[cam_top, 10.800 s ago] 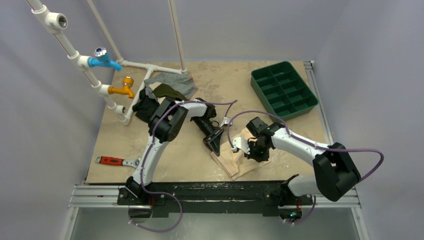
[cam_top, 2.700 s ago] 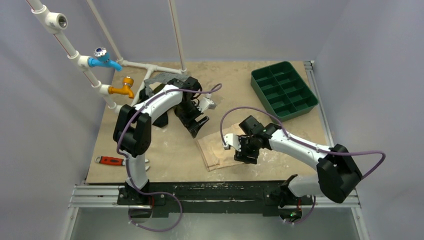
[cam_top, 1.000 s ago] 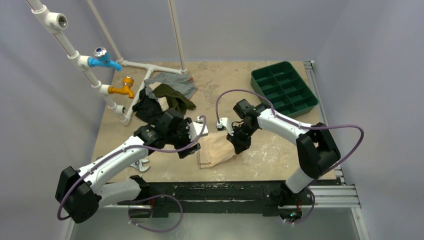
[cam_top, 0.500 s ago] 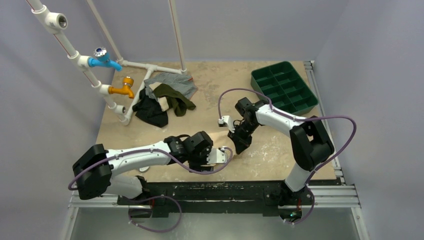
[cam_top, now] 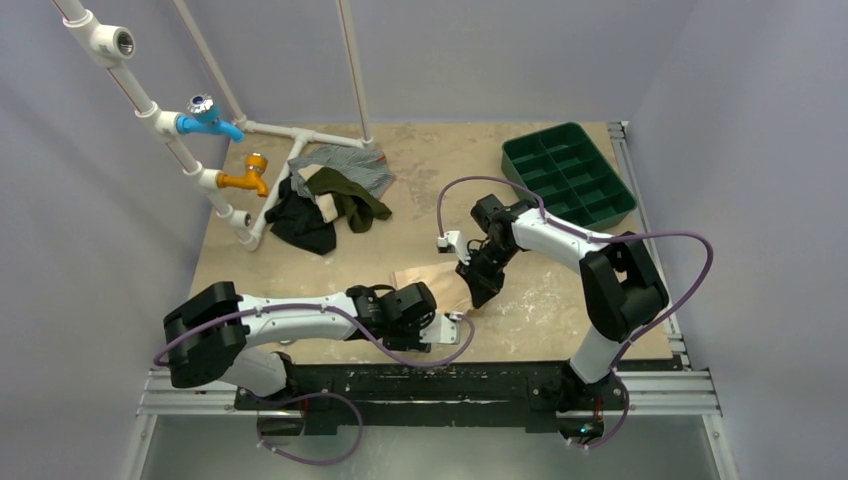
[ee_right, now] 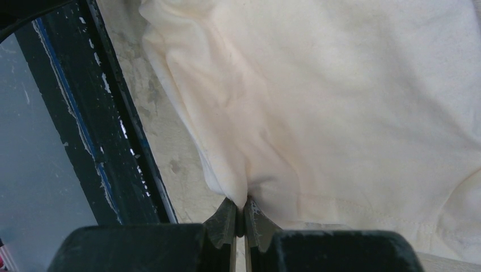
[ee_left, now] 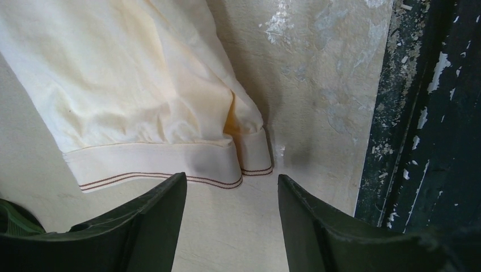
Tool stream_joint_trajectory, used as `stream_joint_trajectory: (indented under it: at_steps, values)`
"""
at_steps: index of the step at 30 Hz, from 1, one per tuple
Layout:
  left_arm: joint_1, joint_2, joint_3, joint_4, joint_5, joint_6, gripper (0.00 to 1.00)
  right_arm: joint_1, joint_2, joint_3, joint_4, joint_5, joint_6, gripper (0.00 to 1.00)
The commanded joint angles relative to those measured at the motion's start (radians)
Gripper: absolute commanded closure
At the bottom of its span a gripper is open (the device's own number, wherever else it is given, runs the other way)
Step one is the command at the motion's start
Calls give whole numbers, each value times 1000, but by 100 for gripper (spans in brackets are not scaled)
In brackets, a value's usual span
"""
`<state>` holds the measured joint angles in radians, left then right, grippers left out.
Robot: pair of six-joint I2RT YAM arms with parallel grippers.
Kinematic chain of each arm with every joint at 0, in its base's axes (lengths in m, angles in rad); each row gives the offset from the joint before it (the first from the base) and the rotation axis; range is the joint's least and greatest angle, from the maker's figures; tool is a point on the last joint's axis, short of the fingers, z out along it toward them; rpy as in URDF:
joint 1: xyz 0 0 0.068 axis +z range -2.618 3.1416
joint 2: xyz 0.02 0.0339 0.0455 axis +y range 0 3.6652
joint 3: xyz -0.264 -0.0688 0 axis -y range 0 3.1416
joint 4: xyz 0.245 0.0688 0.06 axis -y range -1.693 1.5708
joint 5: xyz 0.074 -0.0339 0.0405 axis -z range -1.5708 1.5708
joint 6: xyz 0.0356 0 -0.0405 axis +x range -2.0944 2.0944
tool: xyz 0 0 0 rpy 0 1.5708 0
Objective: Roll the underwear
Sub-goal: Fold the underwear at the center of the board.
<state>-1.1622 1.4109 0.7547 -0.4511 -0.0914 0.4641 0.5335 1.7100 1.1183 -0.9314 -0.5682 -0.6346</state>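
Your right end effector [ee_right: 240,218] has its two fingers pressed together on a fold of the underwear [ee_right: 351,113], pinching the pale cloth right at its rumpled edge. In that wrist view the dark rail [ee_right: 85,124] along the near side of the desk [cam_top: 560,310] shows just to one side of the pinch.

Your left end effector [ee_left: 231,187] is spread, with nothing between its fingers [ee_left: 136,226]; only bare desk surface shows in the gap. It sits just beside the garment's band edge [ee_left: 153,164], a flat hem with two thin brown lines, which lies right in front of the fingertips. You cannot tell from these views whether the fingertips touch the desk.

From above, the underwear lies on the near middle of the desk, between your two end effectors. The left arm reaches in low from the left along the near edge, and the right arm curves in from the right. The cloth looks partly folded over, peach and cream in tone.

The green tray [cam_top: 568,180] stands at the far right corner, well apart from the underwear. A pile of dark, olive and grey striped garments [cam_top: 330,195] lies at the far left, beside the white pipes [cam_top: 250,215]
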Motion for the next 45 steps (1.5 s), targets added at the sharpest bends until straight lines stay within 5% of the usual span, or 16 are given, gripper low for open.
stream_joint_trajectory:
  at_steps: [1, 19, 36, 45]
  values:
    - [-12, 23, -9, 44, -19, -2, 41, -6, -13, 23, -10, -19, 8, 100]
    - [-48, 120, 23, 46, -70, -5, 41, -23, -4, 41, -32, -74, 4, 100]
    - [-50, 105, 37, 44, -104, -50, 28, -110, 46, 97, -119, -209, -34, 100]
    - [-51, 123, 37, 51, -108, -47, 47, -112, 60, 97, -114, -214, -37, 100]
